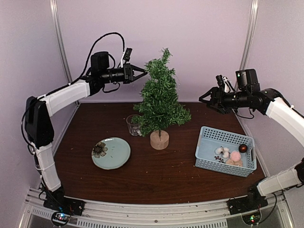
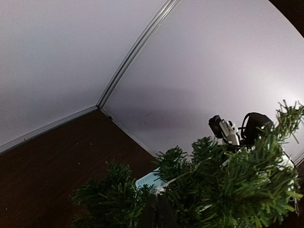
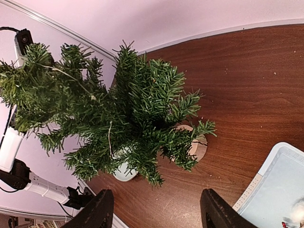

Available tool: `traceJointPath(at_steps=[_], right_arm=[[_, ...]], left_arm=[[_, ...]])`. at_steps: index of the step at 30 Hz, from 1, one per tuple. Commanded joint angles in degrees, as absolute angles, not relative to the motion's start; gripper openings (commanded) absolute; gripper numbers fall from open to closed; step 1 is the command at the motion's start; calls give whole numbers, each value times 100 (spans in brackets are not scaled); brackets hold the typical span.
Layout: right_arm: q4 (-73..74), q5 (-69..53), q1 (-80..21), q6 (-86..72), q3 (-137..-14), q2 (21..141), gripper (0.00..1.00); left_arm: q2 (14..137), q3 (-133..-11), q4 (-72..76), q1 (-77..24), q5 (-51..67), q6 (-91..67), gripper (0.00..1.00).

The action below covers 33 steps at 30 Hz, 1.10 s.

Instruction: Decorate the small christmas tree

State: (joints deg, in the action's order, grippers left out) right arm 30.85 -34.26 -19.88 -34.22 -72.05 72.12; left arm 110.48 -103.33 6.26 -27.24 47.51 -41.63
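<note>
I'm in a lab test booth: blank pale walls (image 1: pixel 199 38), metal corner posts (image 1: pixel 59 38), and a metal rail (image 1: pixel 156 212) edging my dark tabletop (image 1: pixel 156 178).

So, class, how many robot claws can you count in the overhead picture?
2. The left claw, shut, is at the small christmas tree's upper branches; the right claw, open, hangs right of the tree. None seems hidden.

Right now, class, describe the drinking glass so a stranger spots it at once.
Find the small christmas tree in the middle of the table. Left of its wooden stump stands the glass. It alone is clear and upright; the nearby plate is flat, pale green.
</note>
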Motion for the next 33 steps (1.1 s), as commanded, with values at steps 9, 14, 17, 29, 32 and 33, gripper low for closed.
traceJointPath(at_steps=[9,14,17,29,32,33], right_arm=[[2976,-3426,-1982,-3377,-7157,7197,64],[2993,-3437,-1979,-3348,-7180,7207,64],[2999,-3441,-1978,-3336,-7187,7206,65],[3070,-3443,-1976,-3271,-7321,7207,65],[3106,-3437,-1970,-3248,-7362,7207,65],[3115,-3437,-1977,-3244,-7371,7207,65]], left_arm=[[10829,-9542,456,-2760,4410,-3727,0],[10737,-9369,381,-2760,4360,-3607,0],[10671,-9355,375,-2760,4334,-3602,0],[10394,-9525,352,-2705,4325,-3767,31],[10272,-9430,398,-2638,4293,-3849,47],[10217,-9365,466,-2606,4290,-3915,52]])
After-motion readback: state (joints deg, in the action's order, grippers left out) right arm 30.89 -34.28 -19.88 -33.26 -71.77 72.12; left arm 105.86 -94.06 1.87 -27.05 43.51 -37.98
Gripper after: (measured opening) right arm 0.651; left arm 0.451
